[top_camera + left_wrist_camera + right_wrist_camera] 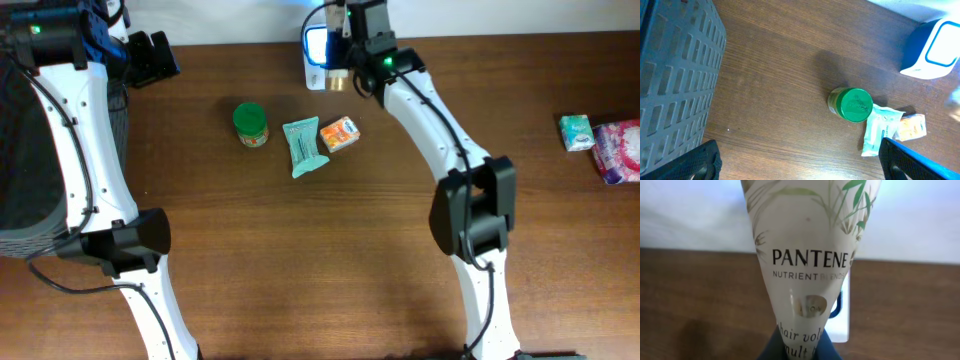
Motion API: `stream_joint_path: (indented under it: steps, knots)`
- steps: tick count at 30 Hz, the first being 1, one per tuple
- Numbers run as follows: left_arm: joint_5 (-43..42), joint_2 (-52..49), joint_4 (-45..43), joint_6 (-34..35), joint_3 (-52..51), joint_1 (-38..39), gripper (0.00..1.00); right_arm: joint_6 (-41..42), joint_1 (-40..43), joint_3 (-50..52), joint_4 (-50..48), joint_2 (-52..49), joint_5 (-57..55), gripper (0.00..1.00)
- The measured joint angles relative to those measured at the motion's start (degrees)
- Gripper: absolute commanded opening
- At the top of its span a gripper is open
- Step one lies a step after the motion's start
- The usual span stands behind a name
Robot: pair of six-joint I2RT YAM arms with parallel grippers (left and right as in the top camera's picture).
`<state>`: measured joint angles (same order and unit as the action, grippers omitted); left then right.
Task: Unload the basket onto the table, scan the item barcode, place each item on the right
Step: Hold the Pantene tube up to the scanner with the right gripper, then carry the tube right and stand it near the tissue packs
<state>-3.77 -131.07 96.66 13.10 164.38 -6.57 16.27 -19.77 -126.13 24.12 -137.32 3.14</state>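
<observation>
My right gripper point(800, 349) is shut on the narrow end of a white Pantene tube point(807, 255), which fans out toward the camera. Behind the tube stands the white and blue barcode scanner point(841, 315). From overhead, the right gripper point(345, 72) is at the back of the table, right against the scanner point(316, 45), and only the tan cap and a bit of the pale body of the tube point(335, 83) show. No barcode shows on the tube. My left gripper point(152, 58) hovers open at the back left, nothing between its fingers point(702, 162).
A green-lidded jar point(250, 123), a teal packet point(303, 146) and an orange packet point(339, 133) lie in front of the scanner. A teal pack point(577, 131) and a pink pack point(620, 150) sit at the far right. A grey basket point(675, 75) stands at the left.
</observation>
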Motion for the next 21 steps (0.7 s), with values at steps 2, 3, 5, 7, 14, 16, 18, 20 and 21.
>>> stream_joint_path:
  steps: [2,3,5,7,14,16,18,20,21]
  knots:
    - [0.0,0.0,0.0,0.0,0.0,0.0,0.99,0.3,0.0,0.0,-0.3,-1.9,1.5,0.04]
    - [0.0,0.0,0.0,0.0,0.0,0.0,0.99,0.3,0.0,0.0,-0.4,-2.6,2.1,0.04]
    - [0.0,0.0,0.0,0.0,0.0,0.0,0.99,0.2,0.0,0.0,-0.8,-2.7,2.6,0.04]
    - [0.0,0.0,0.0,0.0,0.0,0.0,0.99,-0.1,0.0,0.0,-0.2,-2.7,2.5,0.04]
    - [0.0,0.0,0.0,0.0,0.0,0.0,0.99,-13.7,13.7,-0.4,27.3,7.2,-0.9,0.04]
    - [0.0,0.0,0.0,0.0,0.0,0.0,0.99,-22.9,21.0,-0.6,35.0,8.2,-2.0,0.04]
    - [0.0,0.0,0.0,0.0,0.0,0.0,0.99,-29.8,25.8,-0.3,41.4,8.1,-2.4,0.04]
    - [0.0,0.0,0.0,0.0,0.0,0.0,0.99,-33.4,29.7,-0.3,42.1,8.1,-2.3,0.04]
    - [0.0,0.0,0.0,0.0,0.0,0.0,0.99,-34.5,31.9,-0.3,42.1,8.1,-2.2,0.04]
